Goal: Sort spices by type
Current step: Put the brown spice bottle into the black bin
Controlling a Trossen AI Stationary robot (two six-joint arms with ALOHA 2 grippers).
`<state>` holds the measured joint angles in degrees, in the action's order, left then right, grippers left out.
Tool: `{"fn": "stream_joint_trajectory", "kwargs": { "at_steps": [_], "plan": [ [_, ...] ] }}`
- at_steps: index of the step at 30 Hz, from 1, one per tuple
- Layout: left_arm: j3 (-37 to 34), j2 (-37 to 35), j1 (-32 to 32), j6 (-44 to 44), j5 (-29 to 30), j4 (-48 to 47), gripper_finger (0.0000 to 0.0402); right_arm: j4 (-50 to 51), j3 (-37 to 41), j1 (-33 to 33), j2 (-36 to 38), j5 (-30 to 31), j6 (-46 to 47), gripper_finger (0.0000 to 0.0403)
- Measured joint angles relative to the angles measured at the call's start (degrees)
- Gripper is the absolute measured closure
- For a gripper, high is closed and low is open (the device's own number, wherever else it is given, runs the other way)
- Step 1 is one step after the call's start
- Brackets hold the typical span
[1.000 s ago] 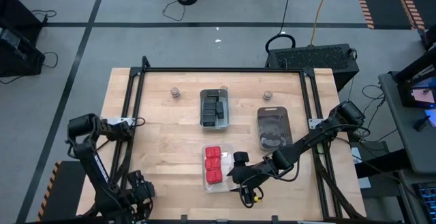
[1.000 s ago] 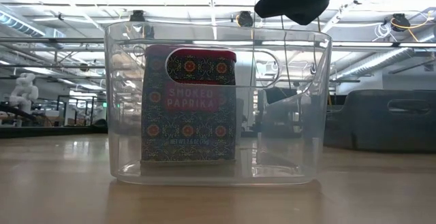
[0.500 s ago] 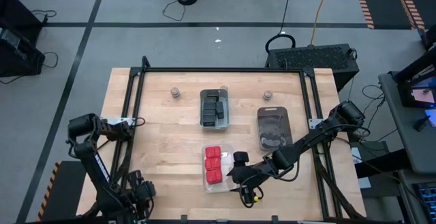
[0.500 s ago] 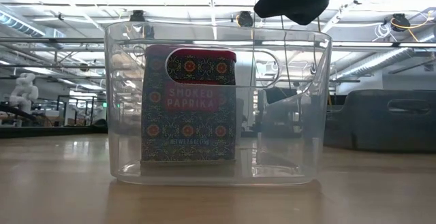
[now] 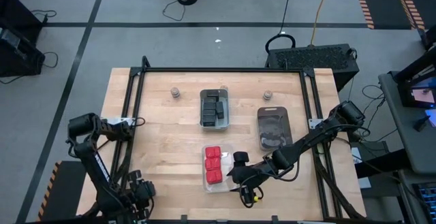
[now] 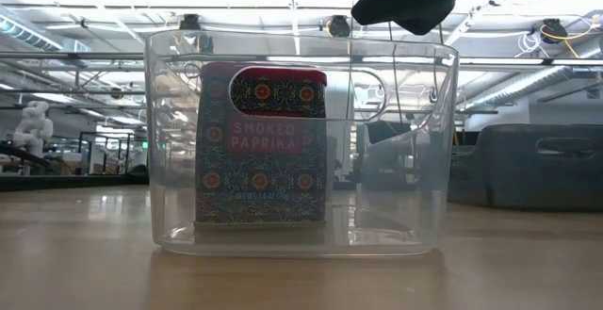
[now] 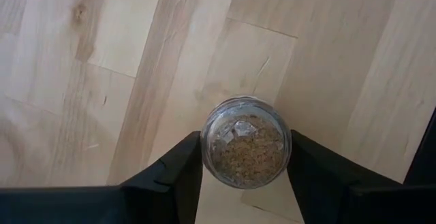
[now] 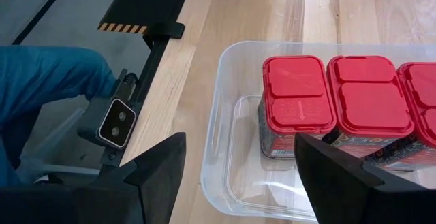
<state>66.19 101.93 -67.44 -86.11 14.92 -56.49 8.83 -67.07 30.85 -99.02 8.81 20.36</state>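
My left gripper (image 5: 141, 191) is over the table's near left corner, shut on a small round jar (image 7: 245, 142) of tan-brown spice. My right gripper (image 8: 238, 157) is open and empty, above the near end of a clear tray (image 5: 218, 185) that holds three red blocks (image 5: 213, 165). The nearest block, marked smoked paprika (image 6: 262, 140), stands upright on the tray's floor. Dark blocks (image 5: 214, 107) stand in a second clear tray at the far middle. Three round jars (image 5: 175, 91) (image 5: 268, 94) stand on the table near the far edge. My left gripper pinches the round jar's side wall (image 7: 204, 146) between its two fingers, one on each side. The fingers come from above, pointing down, and I look onto the jar's round end. Whether the jar rests on the wood or is lifted, I cannot tell.
A dark smoky tray (image 5: 274, 129) lies right of centre. A black frame (image 5: 218, 69) runs along the far and side edges. A camera block (image 8: 116, 123) sits at the near edge, with a blue sleeve (image 8: 48, 81) beyond it. Bare wood lies left of the trays (image 5: 163, 135).
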Motion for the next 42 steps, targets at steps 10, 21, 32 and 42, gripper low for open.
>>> {"fn": "stream_joint_trajectory", "kwargs": {
  "at_steps": [10,21,32,42],
  "plan": [
    [1.8,-5.1,5.6,6.6,2.2,-4.7,0.0218,1.4,0.0,0.0,5.4,-1.4,-2.4,0.0145],
    [7.6,-15.2,21.5,20.0,12.9,-4.8,0.0218,11.2,0.0,3.3,11.5,2.2,1.0,0.0145],
    [10.9,-13.9,48.7,58.7,2.6,22.0,0.0218,21.9,0.0,11.0,11.4,22.2,10.9,0.0145],
    [11.6,-5.0,67.1,73.5,-14.8,42.3,0.0218,41.2,0.0,15.6,11.4,31.5,32.4,0.0145]
  ]
}}
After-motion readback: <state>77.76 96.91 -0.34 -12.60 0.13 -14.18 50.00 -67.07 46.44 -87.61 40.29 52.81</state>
